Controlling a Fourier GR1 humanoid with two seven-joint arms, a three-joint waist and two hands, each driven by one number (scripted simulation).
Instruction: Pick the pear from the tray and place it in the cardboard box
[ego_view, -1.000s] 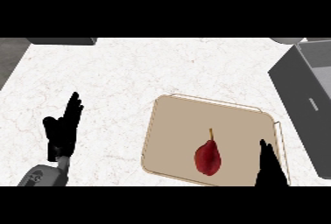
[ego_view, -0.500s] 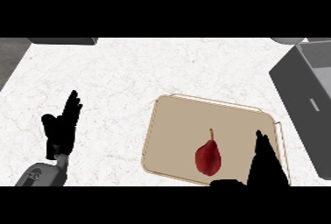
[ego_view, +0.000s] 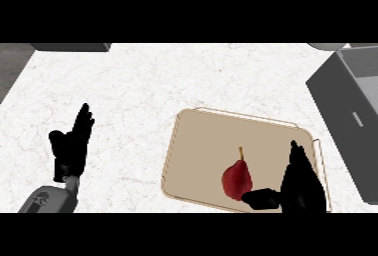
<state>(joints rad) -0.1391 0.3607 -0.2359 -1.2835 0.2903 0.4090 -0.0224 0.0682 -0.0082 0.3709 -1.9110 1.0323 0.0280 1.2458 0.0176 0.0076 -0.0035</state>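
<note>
A dark red pear (ego_view: 236, 179) with a thin stem lies on the beige tray (ego_view: 214, 140), toward its near side. My right hand (ego_view: 299, 182) is over the tray just right of the pear, fingers straight and pointing away, thumb reaching toward the pear's lower end. It is open and holds nothing. My left hand (ego_view: 71, 145) rests open at the left over the white counter, fingers up. The grey box (ego_view: 347, 107) stands at the right edge, only partly in view.
The white marbled counter (ego_view: 148, 85) stretches between my left hand and the tray. A dark grey block (ego_view: 70, 47) sits at the far left edge, and a pale round object (ego_view: 325, 46) shows at the far right.
My right hand has come up from the lower edge and moved left, closer to the pear, with the thumb now near the fruit. The left hand and the pear stay where they were.
</note>
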